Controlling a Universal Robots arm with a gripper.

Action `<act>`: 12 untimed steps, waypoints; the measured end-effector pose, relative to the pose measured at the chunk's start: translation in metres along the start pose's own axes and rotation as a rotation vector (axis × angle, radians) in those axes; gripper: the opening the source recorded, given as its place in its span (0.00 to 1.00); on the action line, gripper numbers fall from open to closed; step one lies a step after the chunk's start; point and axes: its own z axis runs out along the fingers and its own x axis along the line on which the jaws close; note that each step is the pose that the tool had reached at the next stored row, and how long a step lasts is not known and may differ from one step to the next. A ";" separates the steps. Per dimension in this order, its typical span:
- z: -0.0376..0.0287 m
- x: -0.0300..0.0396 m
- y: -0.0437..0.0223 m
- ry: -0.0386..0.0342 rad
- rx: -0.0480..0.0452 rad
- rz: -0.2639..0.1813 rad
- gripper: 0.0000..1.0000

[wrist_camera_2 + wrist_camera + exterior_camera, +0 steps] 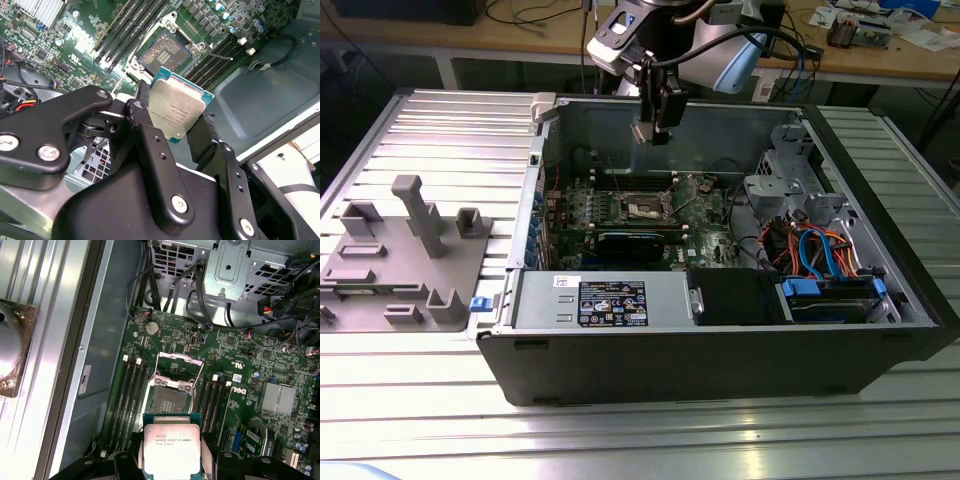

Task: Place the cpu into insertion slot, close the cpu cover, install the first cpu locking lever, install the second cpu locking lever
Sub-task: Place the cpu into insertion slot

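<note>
Nearest me, the tool point(171, 462) is clamped on the cpu point(171, 446), one black finger point(142, 112) on each of two opp. edges, metal lid facing the cams in both wrist views. Chip point(177, 110) is held in the air, clear of the board, not touching anything but the fingers.

Just beyond it is the insertion slot point(169, 401), contacts exposed, w/ the cpu cover point(180, 356) flipped up & open on the slot's far side. Black memory slots point(131, 400) run along both sides of the socket on the green motherboard point(235, 355); a finned heatsink point(277, 399) sits further out twd the board's edge.

Ext. view: tool point(655, 115) hangs at abt rim height of the open pc case point(720, 350), above the socket point(646, 208). Case sits mid-bench point(620, 440); a grey fixture point(400, 260) lies by the bench edge on the exterior view's left.
</note>
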 end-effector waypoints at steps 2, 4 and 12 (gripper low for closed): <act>0.0073 -0.0002 -0.0002 -0.0030 -0.0010 0.072 0.54; 0.0149 -0.0004 -0.0001 -0.0035 -0.0010 0.086 0.54; 0.0274 -0.0009 0.0005 -0.0050 0.0036 0.167 0.54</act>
